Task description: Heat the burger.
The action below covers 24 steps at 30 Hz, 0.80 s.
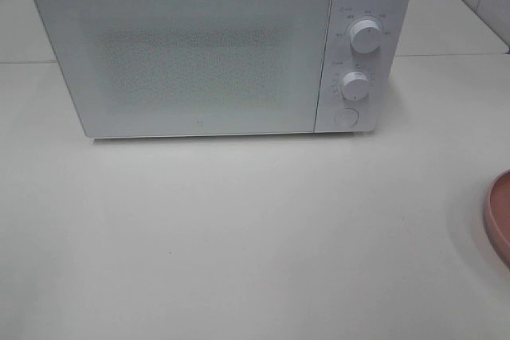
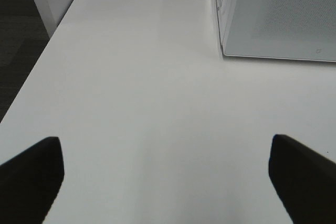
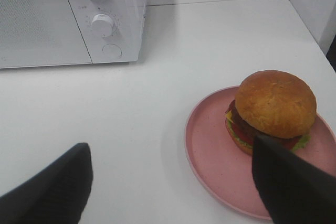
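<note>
Burger (image 3: pixel 274 109) sits on the pink plate (image 3: pixel 210 145) at the table's right edge, well apart from the microwave (image 1: pixel 191 49) — door shut. Right claw (image 3: pixel 173 182) hovers over the plate's near edge, fingers spread wide, burger ahead and toward one finger; it's round, no long axis. Left claw (image 2: pixel 168 174) also spread, empty, over bare white table (image 2: pixel 147 87) — far from the burger. Right arm is nearer. White, smooth tabletop; plain pale room.

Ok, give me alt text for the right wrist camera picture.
A burger sits on a pink plate on a white table, with the open gripper near it. A closed white microwave stands beyond.
</note>
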Available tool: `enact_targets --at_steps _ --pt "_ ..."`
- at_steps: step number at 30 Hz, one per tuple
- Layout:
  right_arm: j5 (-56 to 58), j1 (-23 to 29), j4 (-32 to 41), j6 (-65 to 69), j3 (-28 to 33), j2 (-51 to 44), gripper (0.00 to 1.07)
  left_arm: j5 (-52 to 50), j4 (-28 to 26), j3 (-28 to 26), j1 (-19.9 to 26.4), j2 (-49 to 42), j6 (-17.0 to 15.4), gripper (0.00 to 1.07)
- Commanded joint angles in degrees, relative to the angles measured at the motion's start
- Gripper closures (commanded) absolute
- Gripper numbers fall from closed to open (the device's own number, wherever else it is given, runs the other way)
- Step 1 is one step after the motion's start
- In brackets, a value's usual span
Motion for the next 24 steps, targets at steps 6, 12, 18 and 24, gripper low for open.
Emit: enact_targets --at_steps 6,12,18,24 --pt "-0.46 -0.40 0.06 0.00 0.06 -1.72 0.33 -0.23 -0.29 0.00 0.97 -1.20 -0.52 0.09" --pt "-0.46 -0.40 0.06 0.00 0.06 -1.72 0.33 -0.23 -0.29 0.00 0.97 -0.86 -0.52 0.09" --pt "-0.46 -0.40 0.06 0.00 0.06 -1.72 0.33 -0.23 -0.29 0.00 0.97 -0.86 -0.52 0.09" --pt "-0.46 -0.40 0.06 -0.06 0.06 -1.72 0.33 -0.23 -0.29 0.00 0.97 -0.86 -0.52 0.09"
